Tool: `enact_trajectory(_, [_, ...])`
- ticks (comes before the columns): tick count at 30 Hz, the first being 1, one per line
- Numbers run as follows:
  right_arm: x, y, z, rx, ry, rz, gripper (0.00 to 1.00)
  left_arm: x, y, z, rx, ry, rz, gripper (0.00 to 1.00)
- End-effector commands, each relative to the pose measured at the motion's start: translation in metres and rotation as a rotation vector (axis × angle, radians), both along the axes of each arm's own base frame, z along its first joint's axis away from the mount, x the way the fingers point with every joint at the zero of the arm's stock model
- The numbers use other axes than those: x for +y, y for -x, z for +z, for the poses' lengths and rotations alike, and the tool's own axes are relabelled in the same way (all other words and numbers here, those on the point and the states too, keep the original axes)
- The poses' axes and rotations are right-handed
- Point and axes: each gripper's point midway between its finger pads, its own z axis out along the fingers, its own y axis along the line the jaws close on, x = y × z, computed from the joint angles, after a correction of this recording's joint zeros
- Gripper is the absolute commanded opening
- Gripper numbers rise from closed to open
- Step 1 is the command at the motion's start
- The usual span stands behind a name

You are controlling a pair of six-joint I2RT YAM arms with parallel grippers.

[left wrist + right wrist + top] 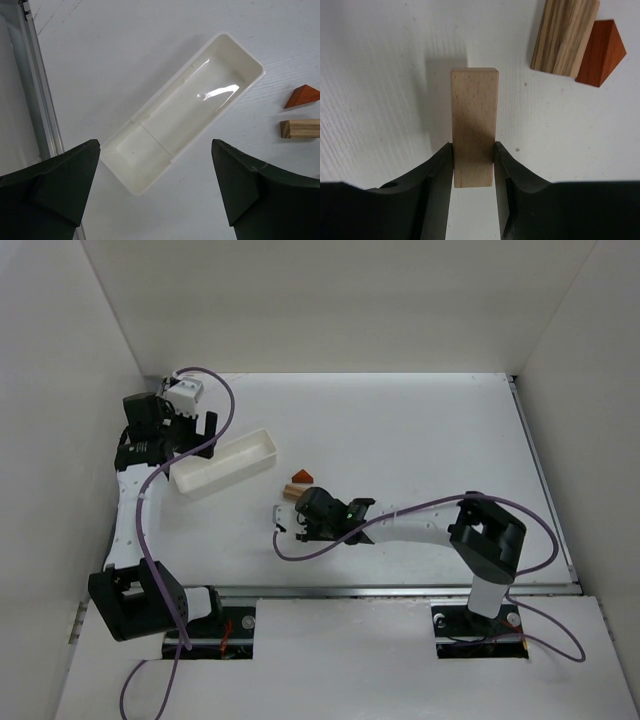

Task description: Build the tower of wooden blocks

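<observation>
My right gripper point(473, 152) is shut on a pale tan bar point(474, 120), gripping its near end just over the white table. Beyond it to the right lie a striped tan bar point(563, 35) and a reddish-brown roof-shaped piece point(601, 47), close side by side. From above, my right gripper point(305, 512) sits just in front of the striped bar point(292, 491) and the roof piece point(301, 477); the held bar is hidden there. My left gripper point(155, 150) is open and empty, above the near end of the white tray point(240, 50). It is at the far left from above point(195, 438).
The long white tray point(262, 440) lies slanted at the back left and holds nothing. The roof piece point(302, 96) and the striped bar point(300, 128) lie right of it. White walls enclose the table; a metal rail point(37, 100) runs along the left edge.
</observation>
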Motion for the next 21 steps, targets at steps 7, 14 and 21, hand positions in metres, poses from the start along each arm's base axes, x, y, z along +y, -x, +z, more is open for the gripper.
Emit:
enact_trajectory(7, [0.018, -0.008, -0.001, -0.009, -0.050, 0.064, 0.18, -0.007, 0.009, 0.004, -0.012, -0.017, -0.060, 0.93])
enact_trajectory(14, [0.018, -0.013, -0.010, -0.008, -0.001, 0.058, 0.27, -0.014, 0.012, 0.001, 0.001, -0.016, -0.096, 0.93])
enact_trajectory(21, [0.029, -0.023, 0.027, -0.061, -0.133, -0.017, 0.48, -0.025, 0.017, 0.008, -0.006, -0.012, -0.159, 0.96])
